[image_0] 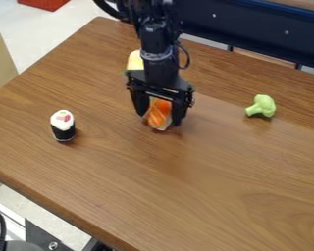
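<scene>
We see the end effector point(161, 110) right at the orange-and-white sushi point(160, 115), whose long axis runs roughly in line with the arm. Whether it grips that sushi, we cannot tell.

The black claw point(161, 116) straddles orange-and-white sushi point(160, 113) on the brown wooden table point(153, 181).
</scene>
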Robot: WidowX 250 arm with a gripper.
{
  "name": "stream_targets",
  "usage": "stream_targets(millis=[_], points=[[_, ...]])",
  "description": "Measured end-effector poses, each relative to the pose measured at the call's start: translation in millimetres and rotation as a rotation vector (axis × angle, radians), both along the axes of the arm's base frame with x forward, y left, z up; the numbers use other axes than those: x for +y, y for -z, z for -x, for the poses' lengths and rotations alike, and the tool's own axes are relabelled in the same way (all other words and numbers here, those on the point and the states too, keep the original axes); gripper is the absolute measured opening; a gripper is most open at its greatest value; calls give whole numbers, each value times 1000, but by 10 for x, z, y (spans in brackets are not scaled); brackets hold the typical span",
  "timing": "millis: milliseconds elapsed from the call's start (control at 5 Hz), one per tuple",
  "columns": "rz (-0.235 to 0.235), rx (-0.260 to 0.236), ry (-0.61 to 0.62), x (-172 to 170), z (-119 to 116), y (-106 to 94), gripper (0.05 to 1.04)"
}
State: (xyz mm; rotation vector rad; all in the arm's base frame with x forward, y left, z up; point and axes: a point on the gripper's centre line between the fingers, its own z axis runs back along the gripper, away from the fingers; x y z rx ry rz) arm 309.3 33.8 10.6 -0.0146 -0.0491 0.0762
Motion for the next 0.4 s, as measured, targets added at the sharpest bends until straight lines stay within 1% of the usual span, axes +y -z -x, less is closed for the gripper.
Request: stream_targets(millis=[200,400], points=[[42,52,12,-73,136,-101,1001],[107,38,38,-170,209,-500,1001]])
